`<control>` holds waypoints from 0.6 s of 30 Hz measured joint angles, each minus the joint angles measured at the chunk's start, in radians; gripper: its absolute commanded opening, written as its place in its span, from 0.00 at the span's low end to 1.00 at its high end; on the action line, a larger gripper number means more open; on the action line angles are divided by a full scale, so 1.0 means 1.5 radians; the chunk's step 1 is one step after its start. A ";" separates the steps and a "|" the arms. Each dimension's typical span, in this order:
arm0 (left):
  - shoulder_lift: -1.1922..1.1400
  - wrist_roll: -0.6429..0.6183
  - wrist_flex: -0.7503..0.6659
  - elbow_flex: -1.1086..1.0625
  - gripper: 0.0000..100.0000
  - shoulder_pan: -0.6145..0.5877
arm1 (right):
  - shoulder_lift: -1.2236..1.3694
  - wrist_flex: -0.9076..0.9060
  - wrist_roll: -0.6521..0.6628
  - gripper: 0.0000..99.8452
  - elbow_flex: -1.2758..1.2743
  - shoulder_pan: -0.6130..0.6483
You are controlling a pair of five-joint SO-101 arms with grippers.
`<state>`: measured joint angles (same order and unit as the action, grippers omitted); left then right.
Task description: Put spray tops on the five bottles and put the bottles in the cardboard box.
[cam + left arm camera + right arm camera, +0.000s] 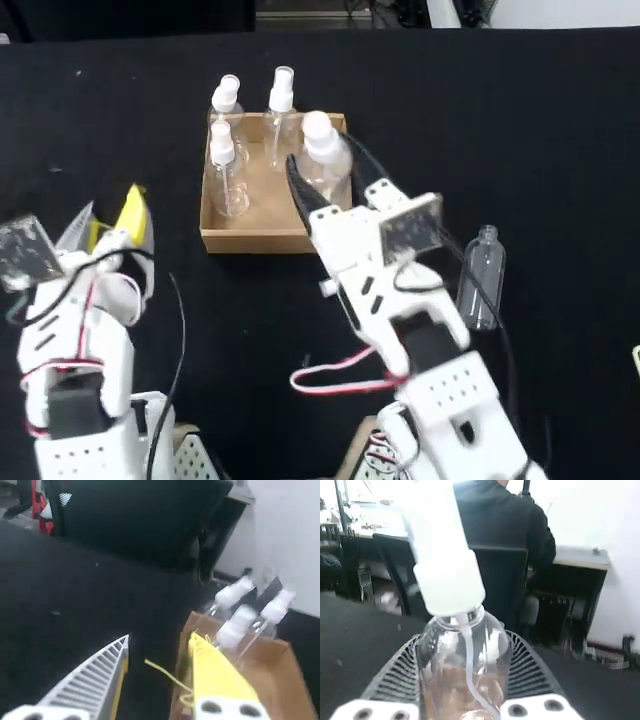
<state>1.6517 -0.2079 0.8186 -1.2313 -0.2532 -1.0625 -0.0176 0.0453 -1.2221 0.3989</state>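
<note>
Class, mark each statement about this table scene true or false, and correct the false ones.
1. The right pincer is shut on a topped bottle. True.
2. The left pincer grips a spray top. False: it is open and empty.
3. The lone bottle outside the cardboard box has a spray top. False: its neck is bare.
4. Spray-topped bottles stand inside the box. True.
</note>
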 measured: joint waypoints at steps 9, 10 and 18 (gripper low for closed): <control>0.092 0.001 -0.053 -0.196 0.17 -0.001 | 0.248 0.027 0.000 0.01 0.084 0.000; 0.092 0.001 -0.053 -0.199 0.17 -0.001 | 0.264 0.030 0.000 0.01 0.088 0.000; 0.105 0.001 -0.055 -0.242 0.17 -0.001 | 0.356 0.198 0.000 0.01 0.089 -0.033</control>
<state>1.8098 -0.2064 0.7357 -1.5950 -0.2547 -0.5286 0.2800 0.0453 -1.0886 0.3498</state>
